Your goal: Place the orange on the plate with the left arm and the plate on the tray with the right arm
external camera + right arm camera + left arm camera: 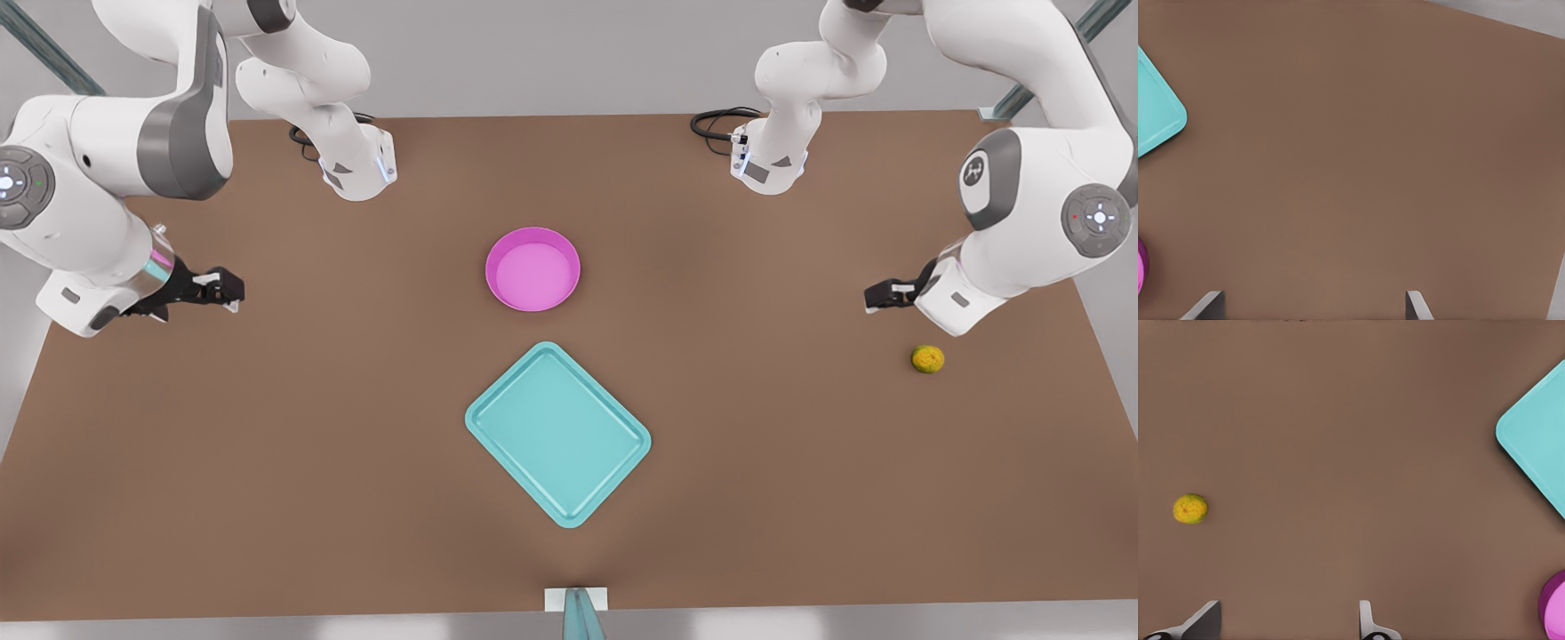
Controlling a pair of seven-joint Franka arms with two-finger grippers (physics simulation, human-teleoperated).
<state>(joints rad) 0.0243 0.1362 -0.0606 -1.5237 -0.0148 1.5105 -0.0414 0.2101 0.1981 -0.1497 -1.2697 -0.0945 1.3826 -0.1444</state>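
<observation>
Brown table (pixel 267 444) | left pincer (pixel 1288 623) agape – orange (pixel 1190 509) near

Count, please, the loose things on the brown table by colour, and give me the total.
Yellow-orange: 1, the orange
Magenta-pink: 1, the plate
Teal: 1, the tray
Total: 3
All three lie apart on the table.
</observation>
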